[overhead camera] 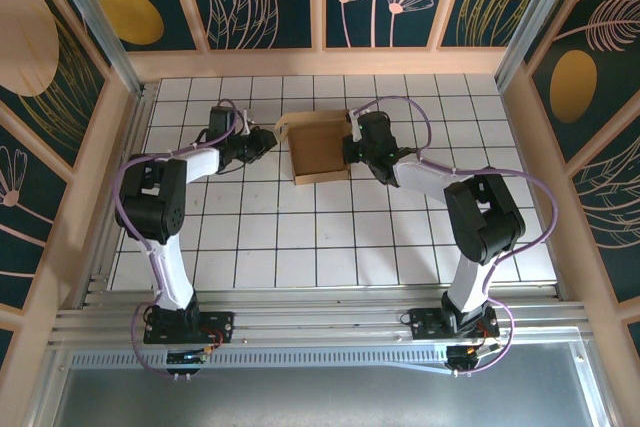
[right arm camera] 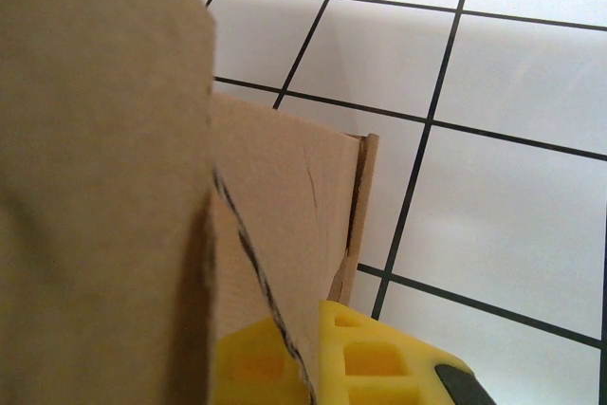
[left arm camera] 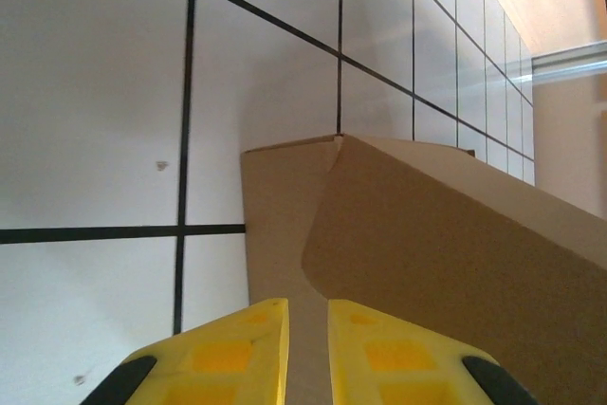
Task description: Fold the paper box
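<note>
The brown paper box [overhead camera: 318, 155] sits partly formed at the back middle of the tiled table, its walls standing and its top uncovered. My right gripper [overhead camera: 350, 150] is at its right wall. In the right wrist view that wall [right arm camera: 280, 206] runs edge-on between the yellow fingers, and the right gripper [right arm camera: 305, 353] is shut on it. A loose flap [overhead camera: 284, 128] curls out from the box's left side toward my left gripper [overhead camera: 270, 138]. From the left wrist, the gripper [left arm camera: 307, 329] shows a narrow gap, with the box wall [left arm camera: 280, 225] and a round-cornered flap [left arm camera: 446, 253] just beyond it.
White tiles with black grid lines [overhead camera: 300, 237] cover the table. Wooden walls [overhead camera: 320, 62] enclose it at the back and sides. An aluminium rail [overhead camera: 300, 322] runs along the near edge by the arm bases.
</note>
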Controlling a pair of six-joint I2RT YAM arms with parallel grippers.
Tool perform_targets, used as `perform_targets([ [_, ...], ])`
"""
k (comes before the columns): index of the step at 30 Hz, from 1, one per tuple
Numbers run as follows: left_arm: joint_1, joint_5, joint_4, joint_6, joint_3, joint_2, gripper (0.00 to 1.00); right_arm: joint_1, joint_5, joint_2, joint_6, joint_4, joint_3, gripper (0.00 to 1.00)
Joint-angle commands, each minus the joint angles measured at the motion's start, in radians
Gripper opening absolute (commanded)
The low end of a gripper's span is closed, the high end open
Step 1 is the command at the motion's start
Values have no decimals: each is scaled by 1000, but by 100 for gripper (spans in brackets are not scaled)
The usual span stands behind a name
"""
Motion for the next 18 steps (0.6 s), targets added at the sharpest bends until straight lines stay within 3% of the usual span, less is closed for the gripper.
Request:
perform_targets([
  [1,-28,29,13,-17,43,32,18,14,-16,40,7,-212,-17,7],
  [18,-88,74,7,-8,115,53,19,43,-21,58,10,-204,-12,7],
])
